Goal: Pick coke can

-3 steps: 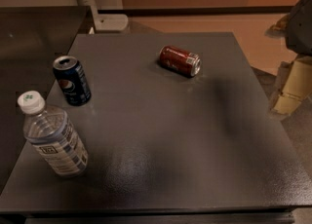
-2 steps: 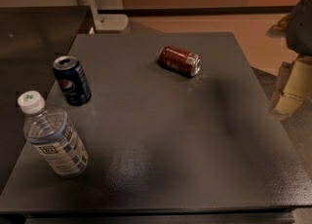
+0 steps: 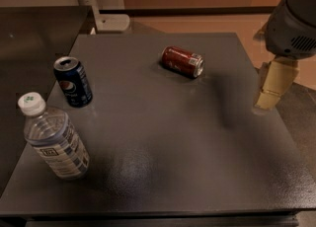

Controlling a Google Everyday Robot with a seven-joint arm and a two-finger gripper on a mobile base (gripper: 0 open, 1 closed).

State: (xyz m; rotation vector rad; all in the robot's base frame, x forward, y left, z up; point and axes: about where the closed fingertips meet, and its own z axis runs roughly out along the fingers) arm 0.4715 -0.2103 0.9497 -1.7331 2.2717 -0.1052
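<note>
The coke can (image 3: 182, 61), dark red with silver ends and a white label patch, lies on its side on the dark table (image 3: 163, 137), at the back and a little right of the middle. My gripper (image 3: 273, 87) hangs at the table's right edge, to the right of the can and somewhat nearer the front, apart from it. It holds nothing that I can see. The grey arm housing (image 3: 294, 18) rises above it at the upper right.
A dark blue Pepsi can (image 3: 73, 81) stands upright at the left of the table. A clear water bottle (image 3: 55, 139) with a white cap stands at the front left. A white stand (image 3: 101, 9) is behind the table's back left corner.
My gripper and arm have moved a little to the left, toward the table's right edge. The cans and the bottle have not moved.
</note>
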